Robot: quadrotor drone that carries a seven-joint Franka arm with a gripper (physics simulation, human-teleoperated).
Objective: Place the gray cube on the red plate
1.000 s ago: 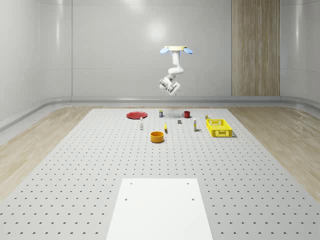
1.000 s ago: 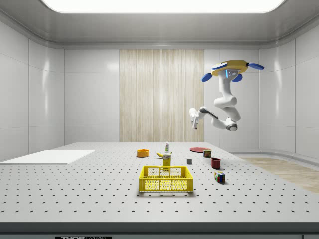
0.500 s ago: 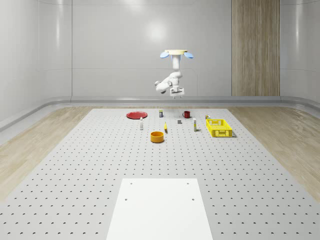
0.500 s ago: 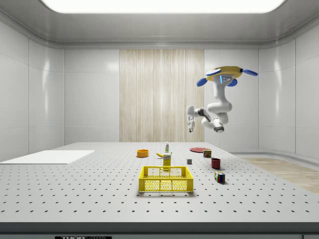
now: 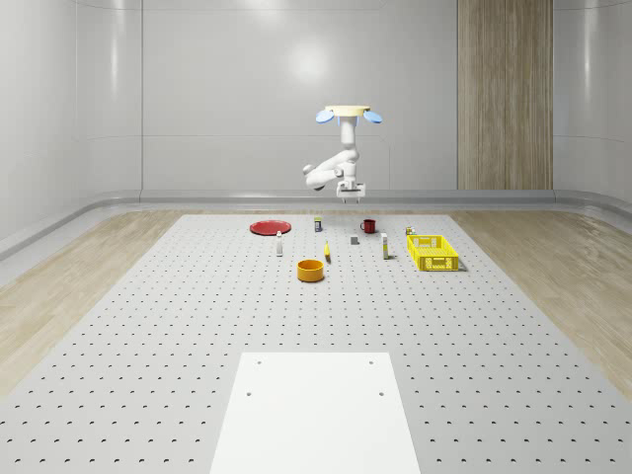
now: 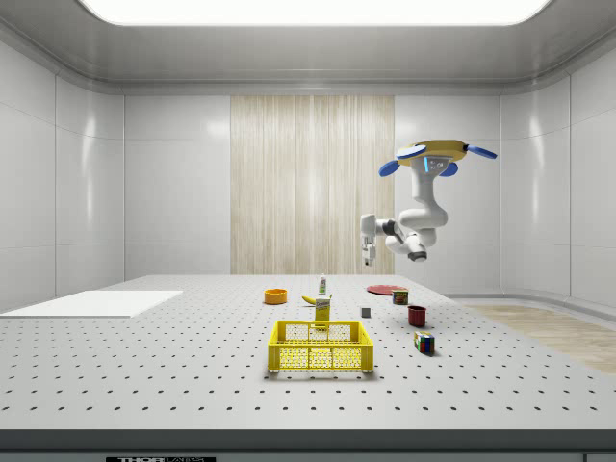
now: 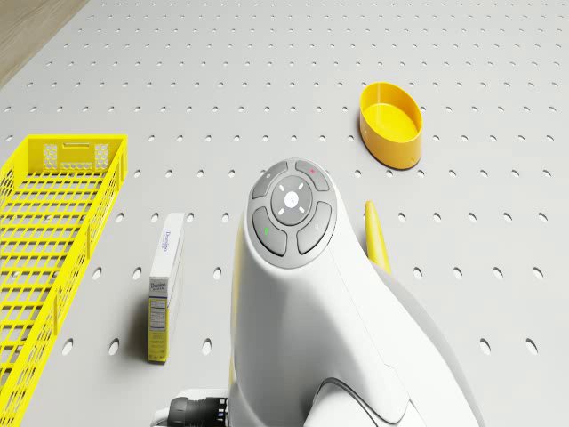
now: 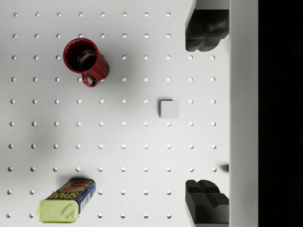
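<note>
Gray cube (image 8: 169, 109) sits flat on the perforated desk (image 5: 197, 326), untouched, directly below the gripper (image 8: 207, 116), whose fingers (image 8: 207, 30) are spread wide with nothing between them. On the wrist view's clock face with the cube at centre, a red mug (image 8: 86, 61) lies at about ten o'clock and a Spam can (image 8: 66, 201) at about seven. In the whole-scene view the red plate (image 5: 269, 227) lies at about nine o'clock from the cube (image 5: 354, 240), well apart. The drone (image 5: 349, 113) hovers high above this far group of objects, arm folded, gripper (image 5: 350, 193) pointing down.
</note>
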